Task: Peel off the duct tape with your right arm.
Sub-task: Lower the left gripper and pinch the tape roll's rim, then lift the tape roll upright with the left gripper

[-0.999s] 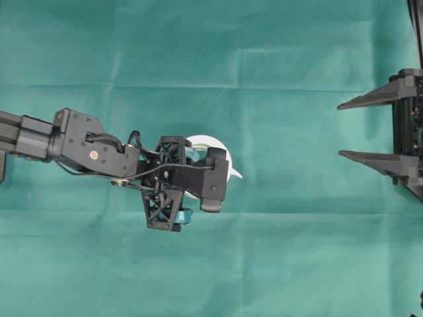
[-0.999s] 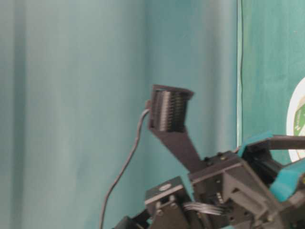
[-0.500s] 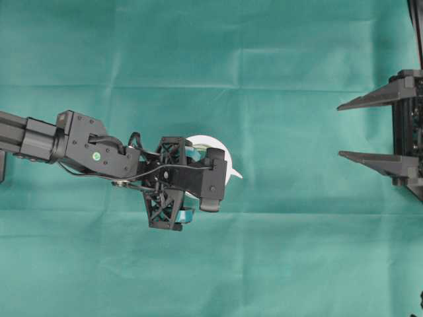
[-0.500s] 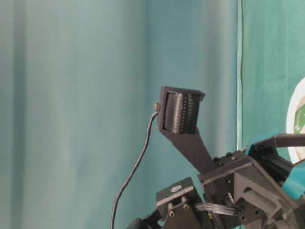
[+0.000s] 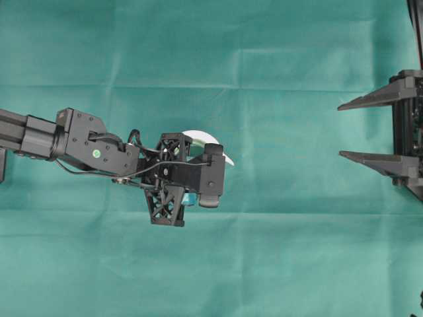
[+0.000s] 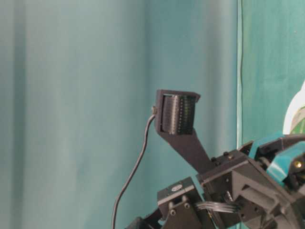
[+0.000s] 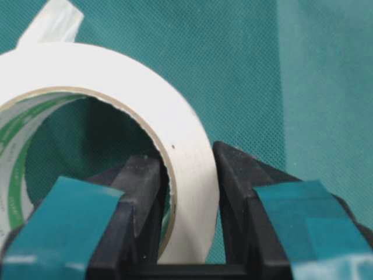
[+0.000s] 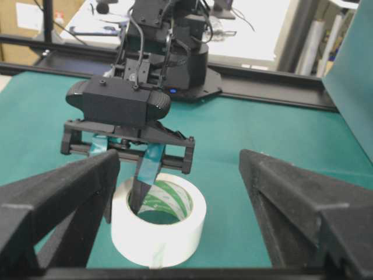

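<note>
**Left Gripper Clamped on Tape Roll; Right Gripper Standing Off**

While the right gripper (image 5: 344,129) waits at the right edge of the green cloth (image 5: 297,251) with its pointed fingers spread wide and holding nothing, the left gripper (image 7: 185,192) is closed onto the wall of the duct tape (image 7: 145,111), one finger inside the ring, one outside. The roll sits left of centre, well apart from the right gripper. Its loose strip end (image 5: 227,159) points right.

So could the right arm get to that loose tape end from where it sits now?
Probably yes. The loose end sticks out of the roll toward the right gripper, whose jaws stand wide open, with only bare cloth between. The left gripper clamps the roll's wall on one side, clear of that path.
</note>
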Tool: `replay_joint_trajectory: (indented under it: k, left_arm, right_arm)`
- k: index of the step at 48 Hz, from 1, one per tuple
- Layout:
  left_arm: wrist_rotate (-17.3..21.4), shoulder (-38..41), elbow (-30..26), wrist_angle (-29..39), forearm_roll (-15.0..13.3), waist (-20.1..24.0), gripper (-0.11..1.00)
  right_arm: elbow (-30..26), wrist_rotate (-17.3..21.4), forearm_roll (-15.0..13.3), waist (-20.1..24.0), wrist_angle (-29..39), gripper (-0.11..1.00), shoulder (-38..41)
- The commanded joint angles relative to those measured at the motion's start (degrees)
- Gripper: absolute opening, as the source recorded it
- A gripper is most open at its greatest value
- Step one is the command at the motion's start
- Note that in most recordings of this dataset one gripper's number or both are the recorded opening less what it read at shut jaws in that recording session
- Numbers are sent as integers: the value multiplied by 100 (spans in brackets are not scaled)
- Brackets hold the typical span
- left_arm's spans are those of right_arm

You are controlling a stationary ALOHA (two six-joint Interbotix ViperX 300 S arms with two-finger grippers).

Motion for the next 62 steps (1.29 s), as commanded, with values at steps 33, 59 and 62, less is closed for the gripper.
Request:
replay_joint_trajectory:
  k: [33, 59, 62]
  left_arm:
    - [659, -1362, -527, 1345, 18, -193, 22]
    - [809, -1784, -1538, 2637, 62, -132, 22]
    - [932, -1784, -1626, 2725, 62, -114, 22]
  right_arm:
    - [-62, 9, 0, 9, -53, 76, 35]
    - [-53, 9, 0, 9, -53, 76, 35]
    - [-53, 9, 0, 9, -44, 76, 35]
